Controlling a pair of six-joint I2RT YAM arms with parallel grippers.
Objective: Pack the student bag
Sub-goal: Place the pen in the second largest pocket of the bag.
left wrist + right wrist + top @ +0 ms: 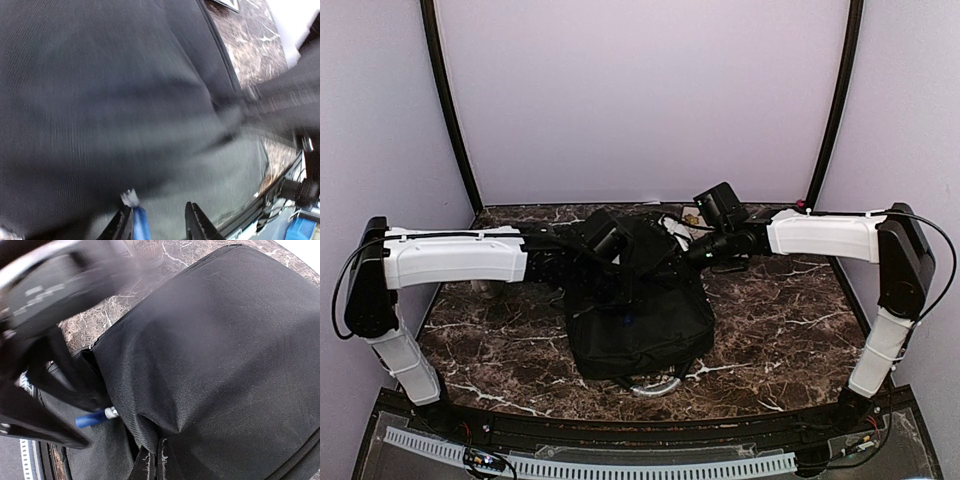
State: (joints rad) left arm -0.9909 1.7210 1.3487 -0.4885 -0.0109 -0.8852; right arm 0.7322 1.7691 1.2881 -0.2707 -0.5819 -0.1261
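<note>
Student bag (pixel 640 325) lies mid-worktop, long axis running away from the arm bases, black fabric, by far the biggest thing here. Worktop (pixel 780 330) is dark marble with white veining. The bag's far end is bunched and raised where both arms converge on it; the near end lies flat, with a silvery curved piece (pixel 655 386) poking out from under its near edge. Left arm (pixel 450 255) reaches in from the left, right arm (pixel 825 235) from the right, and both wrists sit over the far part of the bag. Left end effector (pixel 159 214): fingers spread, a clear gap between them, held close over grey-black bag cloth. A blue pen-like item (pixel 141 223) with a silver tip lies against the inner face of one finger and does not touch the other; cannot tell whether it is gripped or just resting there. The left wrist view is motion-blurred. In the right wrist view the same blue item sits at the lip of the bag's opening, beside the zip line, tip pointing at the fabric. Right end effector (pixel 154 460): fingers pressed together, pinching a fold of the bag's fabric, which rises to a peak right at the tips. The blurred dark mass at the left of that view is the left arm's wrist. Bag panel beyond it is smooth and taut.
</note>
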